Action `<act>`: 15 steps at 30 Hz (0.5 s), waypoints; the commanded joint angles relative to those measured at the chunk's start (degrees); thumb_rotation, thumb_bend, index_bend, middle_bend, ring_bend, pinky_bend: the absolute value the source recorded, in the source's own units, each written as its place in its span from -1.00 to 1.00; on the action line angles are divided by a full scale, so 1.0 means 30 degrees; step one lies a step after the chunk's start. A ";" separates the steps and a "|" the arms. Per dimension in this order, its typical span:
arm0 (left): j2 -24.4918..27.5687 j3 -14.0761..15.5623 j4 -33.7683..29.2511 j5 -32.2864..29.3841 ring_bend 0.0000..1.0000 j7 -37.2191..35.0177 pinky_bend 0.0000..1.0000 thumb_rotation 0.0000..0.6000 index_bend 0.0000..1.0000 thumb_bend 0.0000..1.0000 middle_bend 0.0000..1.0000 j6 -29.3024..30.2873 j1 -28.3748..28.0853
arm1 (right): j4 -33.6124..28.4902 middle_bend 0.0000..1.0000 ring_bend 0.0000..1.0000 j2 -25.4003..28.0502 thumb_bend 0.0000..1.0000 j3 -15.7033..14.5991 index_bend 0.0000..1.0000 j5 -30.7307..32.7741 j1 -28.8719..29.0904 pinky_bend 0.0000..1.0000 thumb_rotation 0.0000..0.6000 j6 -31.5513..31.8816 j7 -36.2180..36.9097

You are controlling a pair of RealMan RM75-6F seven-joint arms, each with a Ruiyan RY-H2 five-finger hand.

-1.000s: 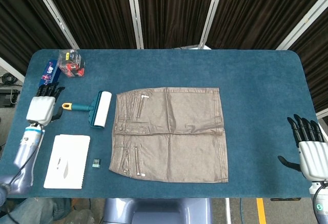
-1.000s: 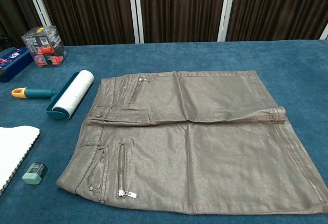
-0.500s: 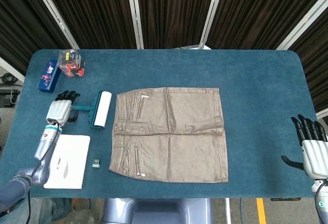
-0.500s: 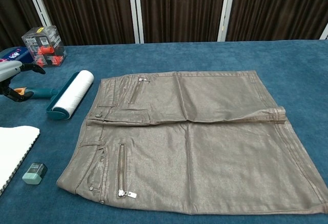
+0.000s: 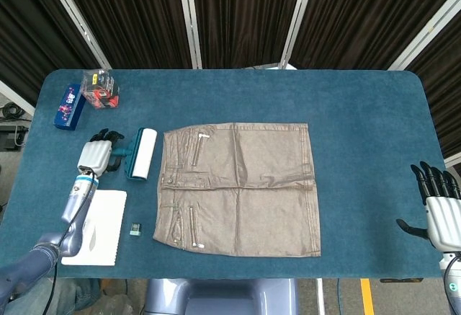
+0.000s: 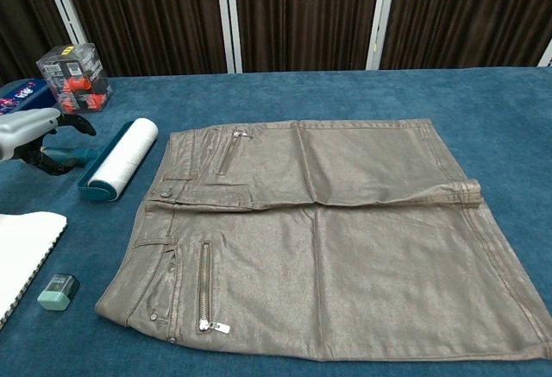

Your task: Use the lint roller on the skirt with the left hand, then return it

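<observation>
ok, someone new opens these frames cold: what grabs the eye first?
The brown skirt, spread flat mid-table with its zippers showing, dominates both views. Next is the left hand at the handle of the teal lint roller just left of the skirt; whether the fingers have closed on it is unclear. The right hand sits open, far off at the table's right edge.

Table: a blue felt-covered tabletop [image 5: 360, 113] before dark pleated curtains [image 5: 238, 12].
Far left corner: a clear plastic box with red contents [image 5: 100, 89] beside a flat dark-blue carton [image 5: 68, 104].
Near left: a white spiral notebook [image 5: 94, 227], a small teal sharpener [image 5: 135, 228] just beside it.
</observation>
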 commanded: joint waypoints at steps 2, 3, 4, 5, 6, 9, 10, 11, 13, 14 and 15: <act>-0.0216 0.0003 0.0213 -0.0129 -0.85 0.0233 -0.71 1.00 -0.53 0.00 -0.67 -0.0174 -0.0129 | 0.0074 -1.00 -1.00 -0.0022 -1.00 0.0009 -1.00 0.0076 0.0025 -1.00 1.00 -0.0045 -0.0005; -0.0260 -0.0011 0.0259 -0.0182 -0.85 0.0266 -0.70 1.00 -0.52 0.00 -0.67 -0.0245 -0.0153 | 0.0073 -1.00 -1.00 -0.0021 -1.00 0.0001 -1.00 0.0095 0.0030 -1.00 1.00 -0.0069 -0.0012; -0.0315 -0.0032 0.0308 -0.0242 -0.85 0.0278 -0.70 1.00 -0.52 0.00 -0.67 -0.0321 -0.0177 | 0.0064 -1.00 -1.00 -0.0013 -1.00 -0.0010 -1.00 0.0110 0.0035 -1.00 1.00 -0.0098 -0.0022; -0.0370 -0.0040 0.0372 -0.0282 -0.84 0.0299 -0.70 1.00 -0.51 0.00 -0.67 -0.0364 -0.0193 | 0.0056 -1.00 -1.00 -0.0004 -1.00 -0.0012 -1.00 0.0130 0.0040 -1.00 1.00 -0.0118 -0.0025; -0.0457 -0.0030 0.0510 -0.0318 -0.83 0.0354 -0.68 1.00 -0.48 0.00 -0.66 -0.0410 -0.0216 | 0.0057 -1.00 -1.00 0.0002 -1.00 -0.0005 -1.00 0.0167 0.0046 -1.00 1.00 -0.0125 -0.0049; -0.0589 0.0004 0.0772 -0.0324 -0.79 0.0451 -0.64 1.00 -0.41 0.00 -0.62 -0.0410 -0.0249 | 0.0065 -1.00 -1.00 0.0006 -1.00 0.0007 -1.00 0.0218 0.0044 -1.00 1.00 -0.0122 -0.0024; -0.0638 0.0000 0.0853 -0.0326 -0.78 0.0451 -0.63 1.00 -0.39 0.00 -0.60 -0.0391 -0.0258 | 0.0076 -1.00 -1.00 0.0008 -1.00 0.0023 -1.00 0.0237 0.0041 -1.00 1.00 -0.0108 0.0011; -0.0702 -0.0005 0.0951 -0.0332 -0.75 0.0429 -0.62 1.00 -0.37 0.00 -0.57 -0.0390 -0.0276 | 0.0085 -1.00 -1.00 0.0015 -1.00 0.0033 -1.00 0.0244 0.0043 -1.00 1.00 -0.0105 0.0062; -0.0812 -0.0002 0.1105 -0.0296 -0.70 0.0401 -0.58 1.00 -0.32 0.00 -0.51 -0.0323 -0.0313 | 0.0090 -1.00 -1.00 0.0042 -1.00 0.0044 -1.00 0.0238 0.0032 -1.00 1.00 -0.0070 0.0140; -0.0879 0.0009 0.1181 -0.0244 -0.68 0.0397 -0.56 1.00 -0.30 0.00 -0.47 -0.0213 -0.0327 | 0.0096 -1.00 -1.00 0.0049 -1.00 0.0047 -1.00 0.0228 0.0024 -1.00 1.00 -0.0043 0.0161; -0.0941 0.0021 0.1248 -0.0211 -0.65 0.0395 -0.54 1.00 -0.27 0.00 -0.45 -0.0137 -0.0330 | 0.0096 -1.00 -1.00 0.0058 -1.00 0.0045 -1.00 0.0217 0.0016 -1.00 1.00 -0.0025 0.0183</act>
